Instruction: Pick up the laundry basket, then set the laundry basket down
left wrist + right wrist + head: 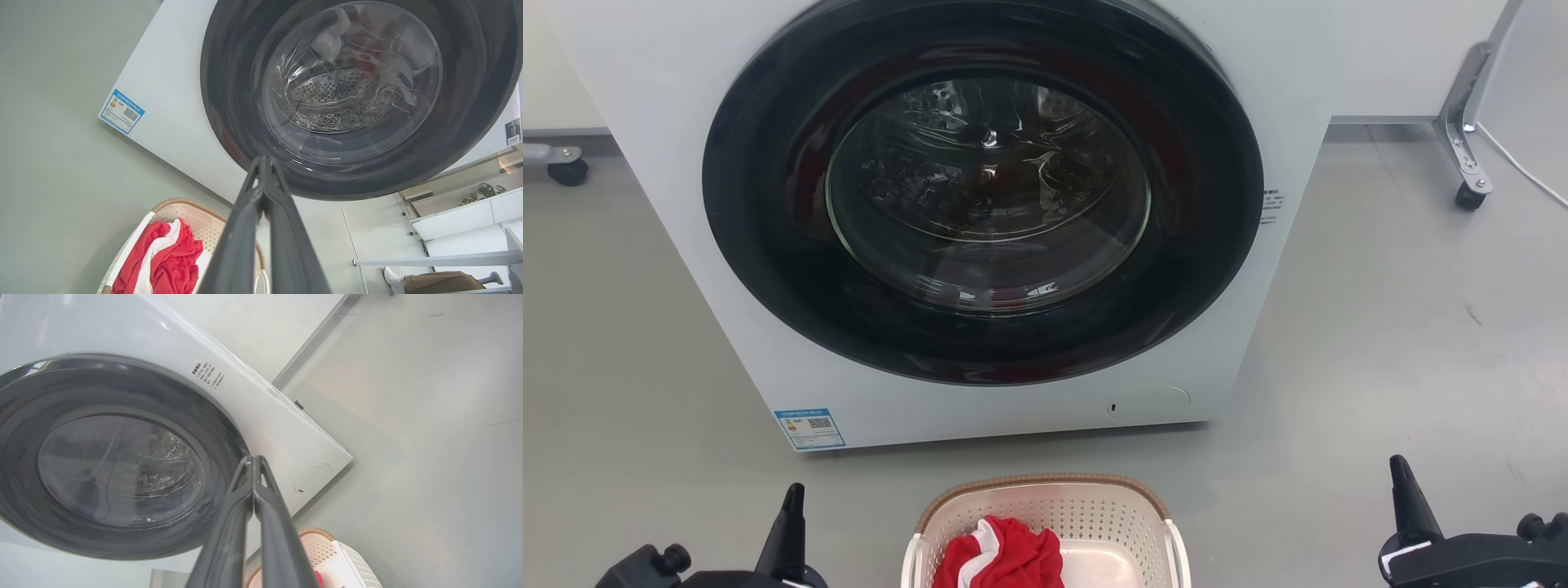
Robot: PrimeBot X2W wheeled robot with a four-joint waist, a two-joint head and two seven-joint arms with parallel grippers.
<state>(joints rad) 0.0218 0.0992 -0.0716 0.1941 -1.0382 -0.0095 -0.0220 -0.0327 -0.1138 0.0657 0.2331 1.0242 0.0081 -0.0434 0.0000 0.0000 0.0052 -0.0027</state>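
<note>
On the grey floor [1380, 327], just before the front-loading washing machine [980, 220], stands the laundry basket [1086, 506] holding a red-and-white garment [1001, 555]. Its perforated plastic likely lifts light, slightly flexible; the white loop handles [1178, 551] suit gripping. Left gripper [263, 163] and right gripper [254, 461] flank it, fingers pressed together, empty.

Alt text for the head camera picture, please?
A cream perforated plastic laundry basket with brown woven rim, holding red cloth, sits on grey floor before a white front-loading washing machine; the left gripper and right gripper flank the basket.
</note>
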